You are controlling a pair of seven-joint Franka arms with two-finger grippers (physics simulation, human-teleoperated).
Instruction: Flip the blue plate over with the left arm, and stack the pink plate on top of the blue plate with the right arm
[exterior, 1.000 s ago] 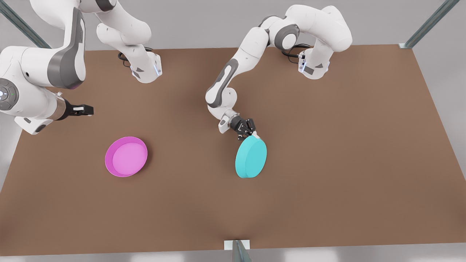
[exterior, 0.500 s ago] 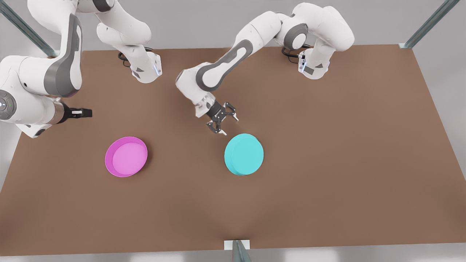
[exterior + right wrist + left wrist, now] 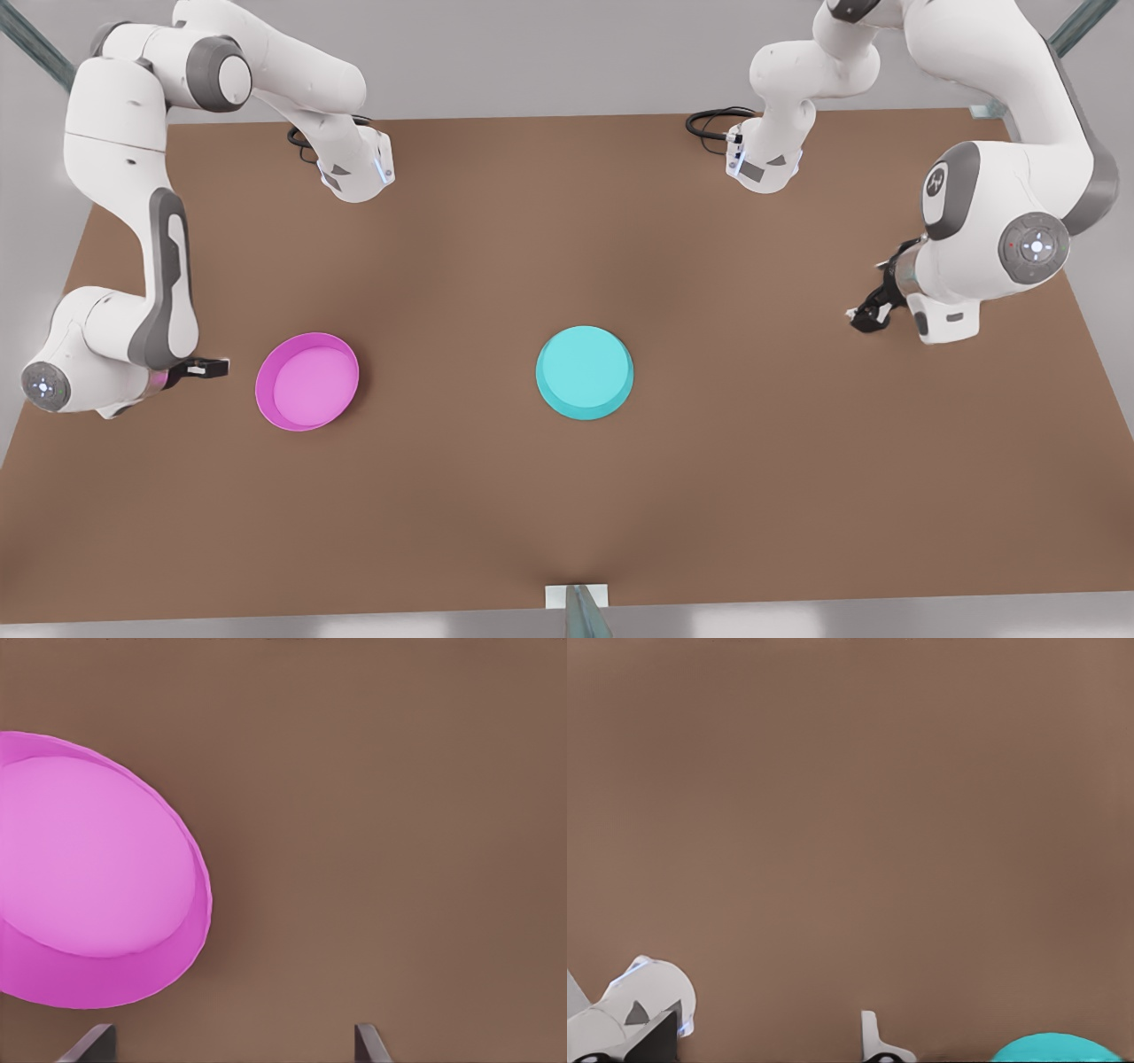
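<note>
White and folded low at the front view's left, the right arm holds its right gripper (image 3: 213, 366) level, fingers spread apart, just beside the pink plate (image 3: 307, 381), which sits rim up on the brown table (image 3: 567, 514). Mid-table, the blue plate (image 3: 585, 371) lies underside up. Far right, the left arm waits, its left gripper (image 3: 866, 315) open, empty, angled downward.

blue plate (image 3: 585, 383) now flat, upside-down | left pincer (image 3: 866, 312) let go — withdrew far | right pincer (image 3: 213, 367) dropped beside pink plate (image 3: 306, 381)
</note>
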